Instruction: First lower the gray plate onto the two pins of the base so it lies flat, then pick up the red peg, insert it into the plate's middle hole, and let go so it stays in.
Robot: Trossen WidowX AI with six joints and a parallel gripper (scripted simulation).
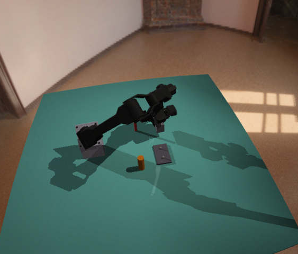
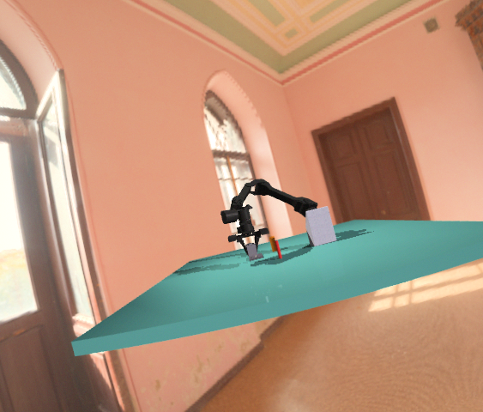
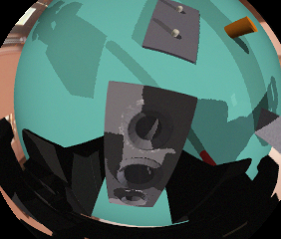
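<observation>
The gray plate (image 1: pixel 160 128) (image 2: pixel 251 251) (image 3: pixel 126 100), a block with three round holes, is between the fingers of my gripper (image 1: pixel 158 124) (image 2: pixel 251 248) (image 3: pixel 139 140), which is shut on it. The plate is held above the table. The base (image 1: pixel 157 153) (image 3: pixel 185 50) is a flat dark gray slab with two small pale pins pointing up, and nothing sits on it. The plate is off to one side of it. The red peg (image 1: pixel 135 127) (image 2: pixel 278 249) (image 3: pixel 207 157) stands upright beside the gripper; a finger hides part of it in the wrist view.
An orange cylinder (image 1: pixel 141 163) (image 2: pixel 272 243) (image 3: pixel 241 27) stands upright near the base. The light gray block (image 1: pixel 95 153) (image 2: pixel 321 226) (image 3: pixel 275 134) under the arm's shoulder stands beyond the red peg. Arm shadows cross the teal table (image 1: pixel 74 218) (image 2: pixel 214 293).
</observation>
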